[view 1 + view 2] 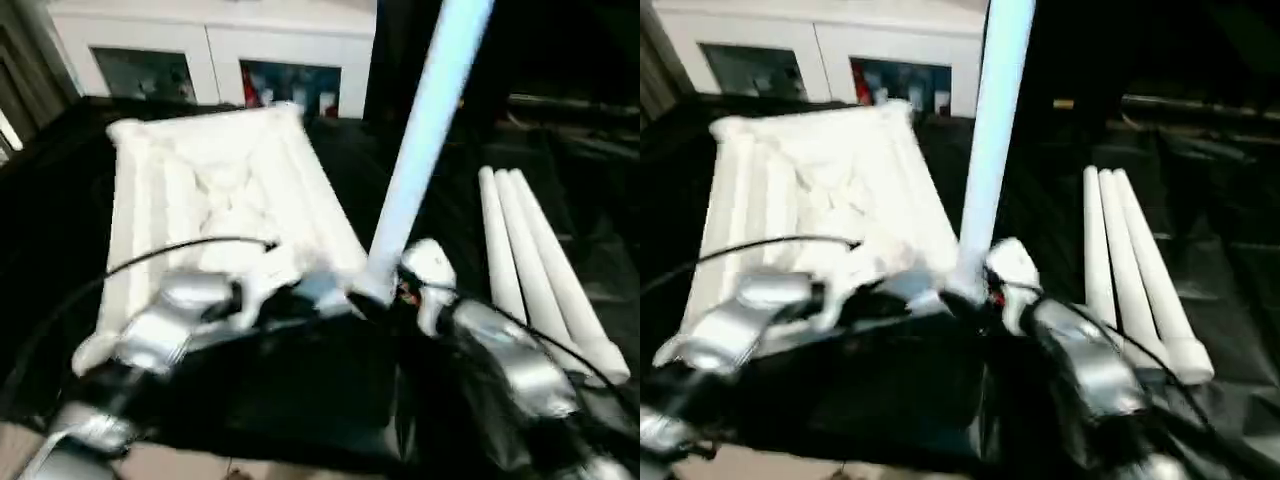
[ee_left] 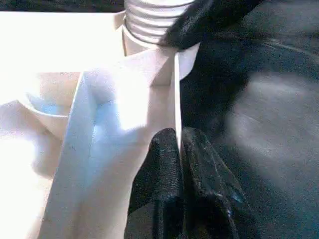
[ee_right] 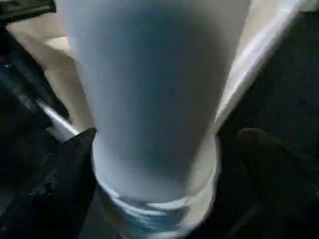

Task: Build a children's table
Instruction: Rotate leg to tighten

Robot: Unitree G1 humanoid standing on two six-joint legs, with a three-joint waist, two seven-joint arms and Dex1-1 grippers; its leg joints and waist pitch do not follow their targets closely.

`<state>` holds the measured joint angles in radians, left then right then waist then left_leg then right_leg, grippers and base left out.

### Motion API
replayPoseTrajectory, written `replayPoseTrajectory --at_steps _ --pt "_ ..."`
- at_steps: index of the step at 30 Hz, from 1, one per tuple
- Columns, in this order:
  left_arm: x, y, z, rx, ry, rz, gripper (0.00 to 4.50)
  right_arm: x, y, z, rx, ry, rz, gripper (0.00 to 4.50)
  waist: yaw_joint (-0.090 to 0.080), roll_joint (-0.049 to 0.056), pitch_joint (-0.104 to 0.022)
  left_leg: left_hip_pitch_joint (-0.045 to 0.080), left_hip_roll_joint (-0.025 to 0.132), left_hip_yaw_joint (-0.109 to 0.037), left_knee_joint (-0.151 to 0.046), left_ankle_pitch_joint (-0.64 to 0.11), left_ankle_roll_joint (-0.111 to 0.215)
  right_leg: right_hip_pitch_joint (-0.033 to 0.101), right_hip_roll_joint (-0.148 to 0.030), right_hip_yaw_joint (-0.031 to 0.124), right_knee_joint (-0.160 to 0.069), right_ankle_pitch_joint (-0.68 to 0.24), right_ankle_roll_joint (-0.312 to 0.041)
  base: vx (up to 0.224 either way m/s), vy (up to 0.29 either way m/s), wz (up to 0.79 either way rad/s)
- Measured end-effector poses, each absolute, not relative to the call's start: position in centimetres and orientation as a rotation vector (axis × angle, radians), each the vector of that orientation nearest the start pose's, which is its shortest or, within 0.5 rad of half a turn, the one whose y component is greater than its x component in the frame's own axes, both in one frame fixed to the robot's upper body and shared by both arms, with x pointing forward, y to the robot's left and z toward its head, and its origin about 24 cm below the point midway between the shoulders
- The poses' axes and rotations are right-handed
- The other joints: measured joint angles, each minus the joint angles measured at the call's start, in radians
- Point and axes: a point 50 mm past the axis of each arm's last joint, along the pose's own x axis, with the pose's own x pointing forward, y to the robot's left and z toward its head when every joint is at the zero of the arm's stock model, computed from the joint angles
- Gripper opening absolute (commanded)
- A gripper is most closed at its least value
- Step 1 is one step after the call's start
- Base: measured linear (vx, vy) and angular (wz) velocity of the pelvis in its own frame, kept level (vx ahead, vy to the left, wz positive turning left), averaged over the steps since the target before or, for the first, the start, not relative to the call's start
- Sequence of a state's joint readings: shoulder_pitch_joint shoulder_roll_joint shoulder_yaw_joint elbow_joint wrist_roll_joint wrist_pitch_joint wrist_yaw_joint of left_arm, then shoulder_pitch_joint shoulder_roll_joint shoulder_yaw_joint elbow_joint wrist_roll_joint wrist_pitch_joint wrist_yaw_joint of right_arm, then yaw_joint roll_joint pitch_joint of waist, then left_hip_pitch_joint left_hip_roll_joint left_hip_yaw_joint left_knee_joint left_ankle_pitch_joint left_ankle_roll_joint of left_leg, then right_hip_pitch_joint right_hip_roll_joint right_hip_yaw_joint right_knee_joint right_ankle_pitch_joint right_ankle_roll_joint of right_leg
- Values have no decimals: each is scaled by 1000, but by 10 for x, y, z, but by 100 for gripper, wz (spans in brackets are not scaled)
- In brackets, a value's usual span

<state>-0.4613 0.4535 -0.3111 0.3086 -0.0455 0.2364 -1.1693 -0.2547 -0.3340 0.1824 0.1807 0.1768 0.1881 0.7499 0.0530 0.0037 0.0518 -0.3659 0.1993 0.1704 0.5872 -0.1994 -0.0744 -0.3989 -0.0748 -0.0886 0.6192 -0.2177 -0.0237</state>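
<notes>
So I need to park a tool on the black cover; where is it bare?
Bare black cover lies between the white ribbed tabletop and the three loose white tube legs. The near corner is crowded: both grippers and the upright leg.

I see a white cabinet (image 1: 215, 45) with glass doors along the far wall, coloured things blurred behind the panes. A black sheet (image 1: 590, 240) covers the work surface, and pale floor (image 1: 190, 465) shows nearest me.

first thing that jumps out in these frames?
The upright leg, its threaded end at the tabletop's near right corner, with the right gripper closed round its base. Next, the left gripper pinching the tabletop's edge just beside it, and three spare legs lying to the right.
</notes>
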Motion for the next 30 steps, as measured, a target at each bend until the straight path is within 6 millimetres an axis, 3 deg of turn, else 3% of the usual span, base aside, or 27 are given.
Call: replayPoseTrajectory --at_steps 5,14,30 --pt "290 140 57 383 463 -1373 0 269 -141 53 -181 249 1016 448 8 0 0 0 0 0 1 0 0 1 0 0 0 0 0 0 0 0" --pt "286 140 56 363 469 -1409 0 267 -143 55 -184 267 1032 432 9 0 0 0 0 0 4 1 1 1 0 0 4 0 0 0 0 0" --pt "285 143 57 377 470 -1408 0 266 -137 53 -150 267 1055 284 8 0 0 0 1 0 9 1 1 1 0 0 10 0 0 0 0 0"
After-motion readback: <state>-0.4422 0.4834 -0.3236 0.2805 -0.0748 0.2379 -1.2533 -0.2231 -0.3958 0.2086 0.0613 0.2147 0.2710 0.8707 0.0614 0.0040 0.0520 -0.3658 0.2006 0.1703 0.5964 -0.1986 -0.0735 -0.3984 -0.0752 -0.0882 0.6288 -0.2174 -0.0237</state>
